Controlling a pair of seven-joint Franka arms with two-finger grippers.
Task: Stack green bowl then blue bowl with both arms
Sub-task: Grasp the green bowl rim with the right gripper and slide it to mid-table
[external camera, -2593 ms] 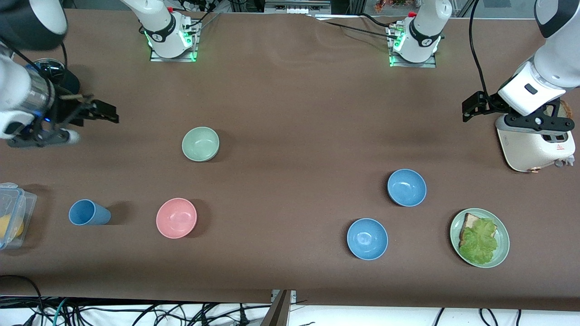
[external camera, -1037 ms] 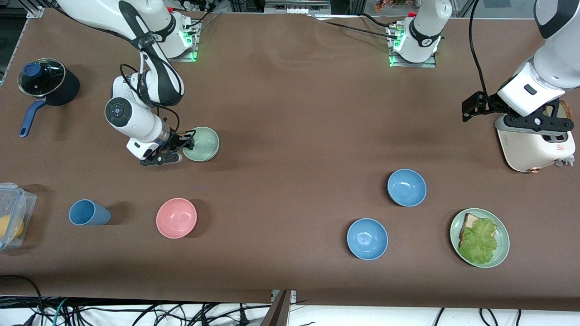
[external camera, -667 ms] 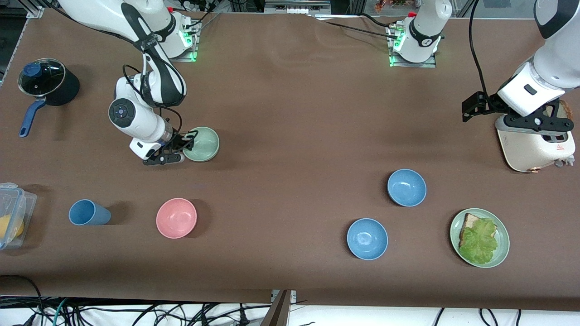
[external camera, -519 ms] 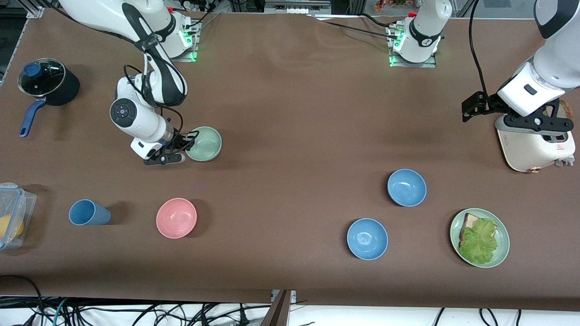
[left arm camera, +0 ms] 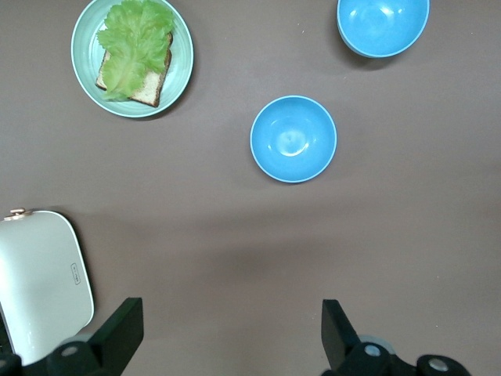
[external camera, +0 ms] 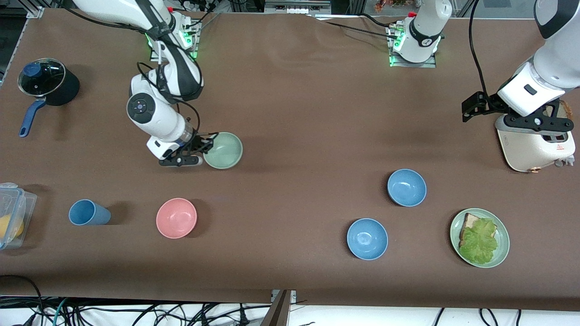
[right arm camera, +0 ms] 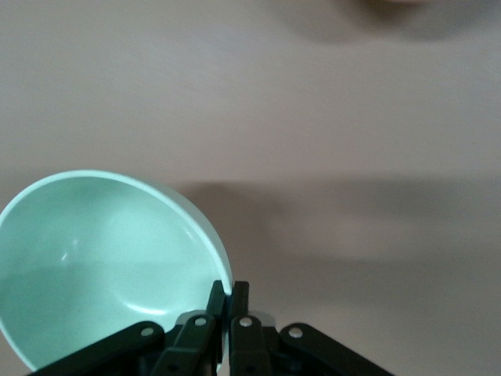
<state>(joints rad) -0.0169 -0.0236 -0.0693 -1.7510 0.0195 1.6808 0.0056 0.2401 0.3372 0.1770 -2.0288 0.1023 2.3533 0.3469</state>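
Note:
The green bowl [external camera: 223,150] is pale sage and hangs by its rim from my right gripper [external camera: 203,149], low over the table toward the right arm's end. In the right wrist view the right gripper [right arm camera: 228,294] pinches the green bowl's [right arm camera: 102,258] rim, with the bowl's shadow on the cloth beside it. The dull blue bowl [external camera: 407,187] sits on the table toward the left arm's end and shows in the left wrist view [left arm camera: 293,139]. My left gripper [external camera: 539,129] waits open and empty over the toaster; in its wrist view the left gripper [left arm camera: 231,337] has fingers wide apart.
A brighter blue bowl [external camera: 367,238] and a green plate [external camera: 480,237] with bread and lettuce lie nearer the front camera. A white toaster [external camera: 534,145] stands under the left arm. A pink bowl [external camera: 176,218], blue cup [external camera: 89,213], black pot [external camera: 47,83] and plastic box [external camera: 11,213] occupy the right arm's end.
My right arm came in from the table's end, shut on the green bowl's rim and carried it toward the table's middle. The left arm has not moved.

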